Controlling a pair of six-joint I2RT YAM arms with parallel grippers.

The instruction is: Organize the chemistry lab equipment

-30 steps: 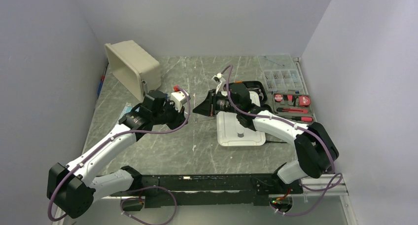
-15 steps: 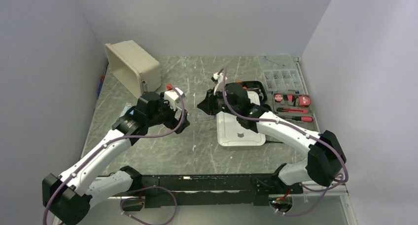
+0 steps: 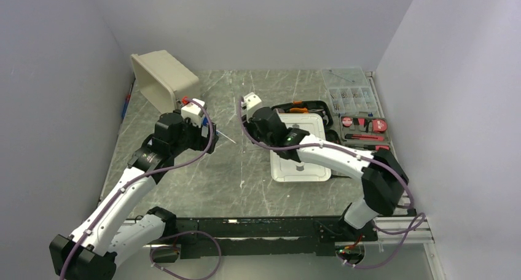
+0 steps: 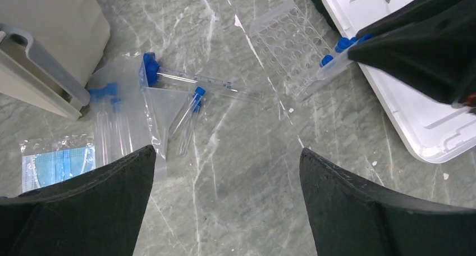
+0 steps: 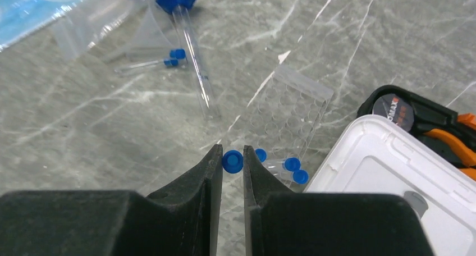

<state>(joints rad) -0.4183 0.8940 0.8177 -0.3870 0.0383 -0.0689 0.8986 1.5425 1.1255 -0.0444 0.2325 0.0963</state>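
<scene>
The right gripper [image 5: 231, 153] is clenched on a small blue-capped tube [image 5: 232, 162], the cap pinched between its two black fingers at the near end of the flat clear perforated rack [image 5: 292, 113]. Three more blue caps [image 5: 292, 164] sit just right of the held one at that same end of the rack. Whether they rest on the rack or on the surface [image 4: 236, 200] cannot be told.

The left gripper [image 4: 225, 155] hangs released, its fingers spread wide, above bare surface to the left of the rack.

Left of the rack lies a large clear tube with a blue cap [image 4: 196, 79], its open end pointing toward the rack. Two small blue-capped tubes [image 4: 188, 121] lie side by side just beside it, on the side away from the rack. Farther left of the rack are a clear bag holding more blue-capped tubes [image 4: 109, 127] and a packet with a light-blue mask [image 4: 56, 163].

Right of the rack, a white tray [image 5: 393, 172] lies flat, its corner close to the loose caps. Behind the tray, on the far side from the rack, is a black case of orange-handled tools [image 3: 307, 106], and beyond that a clear compartmented box [image 3: 351, 96] near the back wall. Far left of the rack, a beige bin [image 3: 164, 77] lies tipped on its side.
</scene>
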